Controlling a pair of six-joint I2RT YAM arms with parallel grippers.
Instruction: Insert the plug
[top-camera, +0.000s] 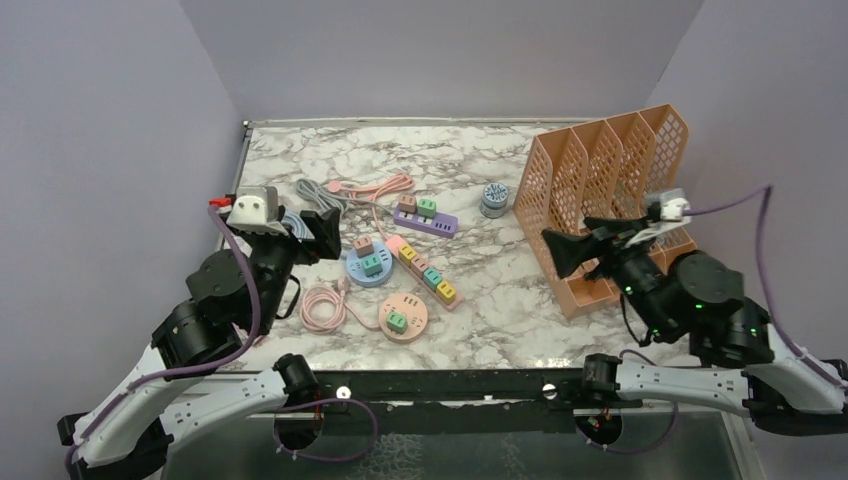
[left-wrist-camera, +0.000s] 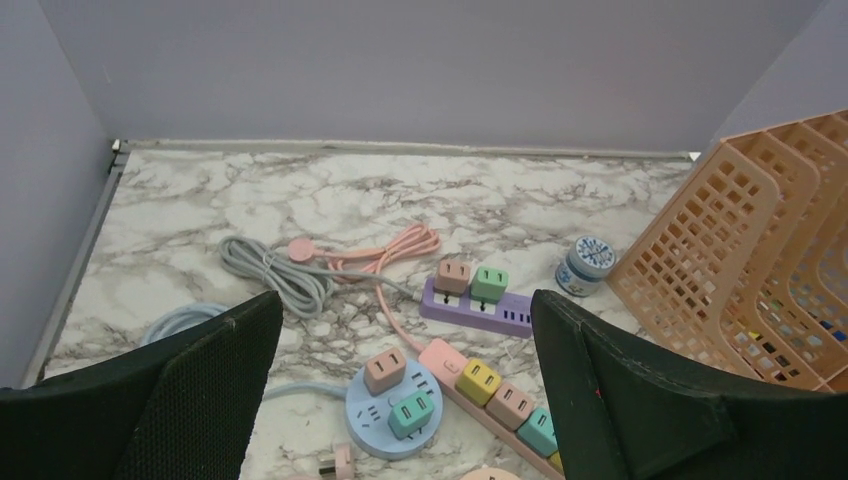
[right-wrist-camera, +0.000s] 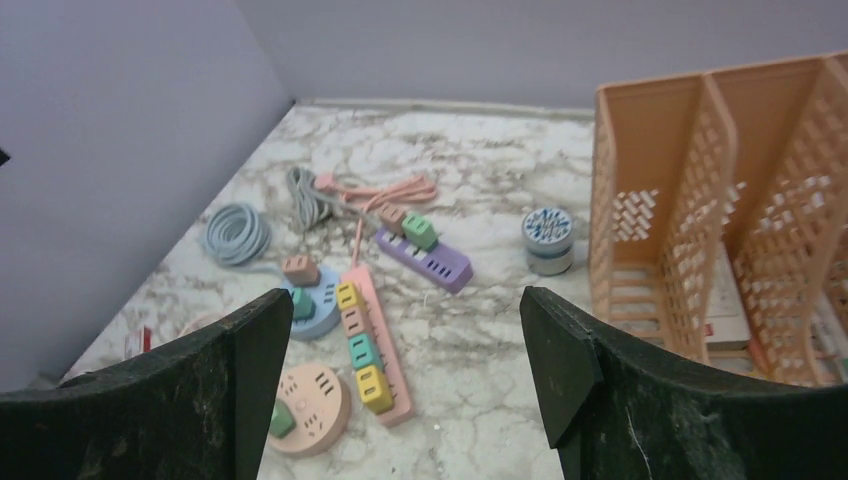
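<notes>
**Plug.** The loose plug (left-wrist-camera: 336, 460) is lying on the table (left-wrist-camera: 300, 190) at the near-left rim of the blue strip (left-wrist-camera: 385, 425). Whether it is touching the rim or lying just beside it cannot be told. Its prongs appear to be pointing left, away from the sockets.

**Handling (judgement).** It is looking small, light and rigid. Its smooth plastic sides are likely to slip under a shallow pinch. The pink cord (top-camera: 322, 308), seemingly its own, is lying soft and coiled and will be dragging on it. The hold is best taken across the body's flat sides, behind the prongs and clear of the metal.

**Grippers.** The left gripper (left-wrist-camera: 405, 305) is hovering over the strips with its jaws wide apart and nothing between them. The right gripper (right-wrist-camera: 405, 295) is spread equally wide, also empty, off beside the rack (top-camera: 610, 190).

**Not determinable.**
- The bottom edge of the left wrist view is crowding the plug.
- From above, the plug is showing only as a pink speck.
- Two adapters (left-wrist-camera: 385, 372) are occupying the blue strip and partly hiding its free sockets.
- Which strip is intended cannot be told.
</notes>
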